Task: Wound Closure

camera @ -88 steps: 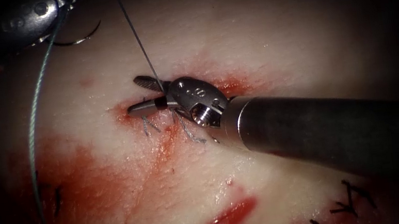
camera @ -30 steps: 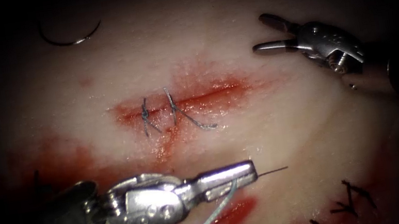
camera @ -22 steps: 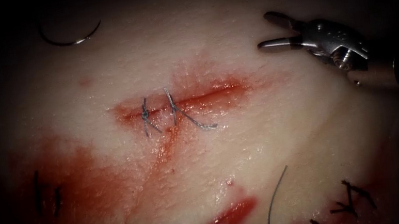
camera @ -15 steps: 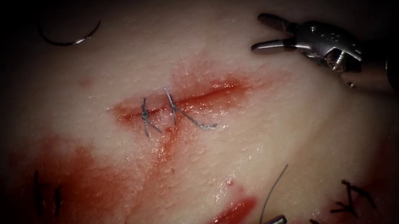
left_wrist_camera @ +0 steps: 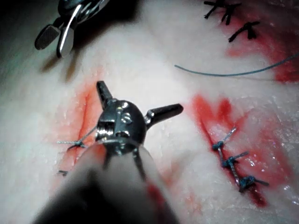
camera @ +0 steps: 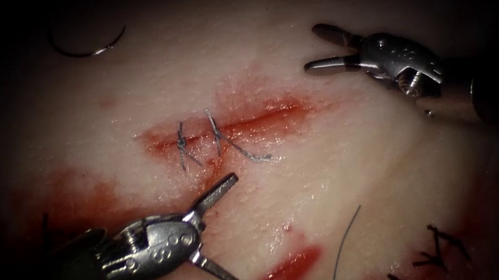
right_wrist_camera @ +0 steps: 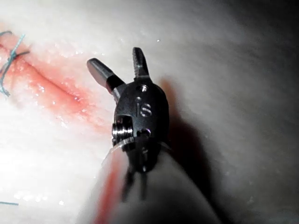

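1. Cut (camera: 228,125) in the tissue (camera: 357,164) is taken as landmark; two knotted stitches (camera: 198,142) are seen across its left part.
2. Left tool (camera: 222,232), below the cut, has been brought back into view with jaws spread wide and nothing held; the cut thread end (camera: 343,250) gripped a second ago has been dropped lower right.
3. Right tool (camera: 323,49), up and right of the cut, is held open and empty.
4. Needle (camera: 90,48) is left lying free on the tissue, far upper left of the cut, not in it.

Your steel-grey left gripper (camera: 226,228) hangs over pale, cream tissue (camera: 343,159) streaked with red fluid (camera: 282,279); beyond it, grey-blue stitches (camera: 217,139) cross the red cut (camera: 241,123).
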Controlling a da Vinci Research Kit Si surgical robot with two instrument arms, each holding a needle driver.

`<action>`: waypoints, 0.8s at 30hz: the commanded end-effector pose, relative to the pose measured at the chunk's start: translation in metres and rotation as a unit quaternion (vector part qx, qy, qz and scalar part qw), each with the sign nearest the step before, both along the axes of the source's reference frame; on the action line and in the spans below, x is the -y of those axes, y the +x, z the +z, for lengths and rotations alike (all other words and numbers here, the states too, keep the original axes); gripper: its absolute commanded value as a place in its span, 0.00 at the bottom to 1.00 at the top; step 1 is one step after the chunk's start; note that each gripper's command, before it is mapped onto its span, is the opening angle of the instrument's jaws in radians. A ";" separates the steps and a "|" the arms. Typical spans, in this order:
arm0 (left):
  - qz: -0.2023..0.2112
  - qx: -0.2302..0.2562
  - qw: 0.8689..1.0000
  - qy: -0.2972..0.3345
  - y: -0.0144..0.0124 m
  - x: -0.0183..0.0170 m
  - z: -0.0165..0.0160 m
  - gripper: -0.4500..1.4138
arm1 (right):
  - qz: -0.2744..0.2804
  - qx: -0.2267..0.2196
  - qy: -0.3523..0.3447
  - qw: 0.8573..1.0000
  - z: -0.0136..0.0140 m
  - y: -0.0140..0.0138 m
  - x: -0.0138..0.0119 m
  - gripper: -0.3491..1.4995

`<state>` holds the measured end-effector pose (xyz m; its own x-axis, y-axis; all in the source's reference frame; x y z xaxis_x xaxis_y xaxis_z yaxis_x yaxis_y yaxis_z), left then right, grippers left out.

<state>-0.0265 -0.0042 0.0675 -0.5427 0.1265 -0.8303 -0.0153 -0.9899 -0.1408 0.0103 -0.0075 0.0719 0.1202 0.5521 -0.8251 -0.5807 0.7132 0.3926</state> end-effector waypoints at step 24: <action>-0.088 -0.250 0.952 -0.155 -0.0069 -0.0032 0.0068 0.53 | -0.032 0.085 -0.012 0.996 -0.0011 0.0035 0.0008 0.93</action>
<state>-0.0328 -0.0017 0.0741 -0.8791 0.0371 -0.4752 -0.1657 -0.9586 0.2316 0.0130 -0.0088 0.0704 0.2966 0.5216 -0.8000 -0.5927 0.7574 0.2740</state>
